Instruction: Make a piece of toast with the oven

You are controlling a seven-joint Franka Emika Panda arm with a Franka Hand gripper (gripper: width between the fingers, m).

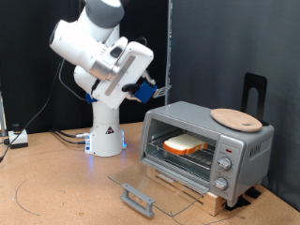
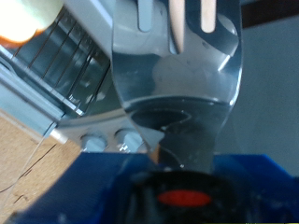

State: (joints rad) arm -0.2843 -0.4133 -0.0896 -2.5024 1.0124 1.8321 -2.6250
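The oven (image 1: 239,150) is a silver-grey box at the exterior view's right, standing on a wooden board. Its glass door (image 1: 155,183) hangs down open, with the handle (image 1: 138,199) in front. The piece of toast (image 1: 185,144) lies flat on the wire rack inside. My gripper (image 1: 160,87) hovers above and to the exterior view's left of the oven, closed on a metal spatula. In the wrist view the fingers (image 2: 144,13) hold the spatula up above the oven's top. The rack (image 2: 65,56), an edge of the toast (image 2: 17,28) and two knobs (image 2: 112,142) also show there.
A round tan wooden plate (image 1: 234,118) lies on top of the oven. A black stand (image 1: 254,94) rises behind it. The robot base (image 1: 105,136) stands at the exterior view's left with cables (image 1: 28,187) running across the brown table.
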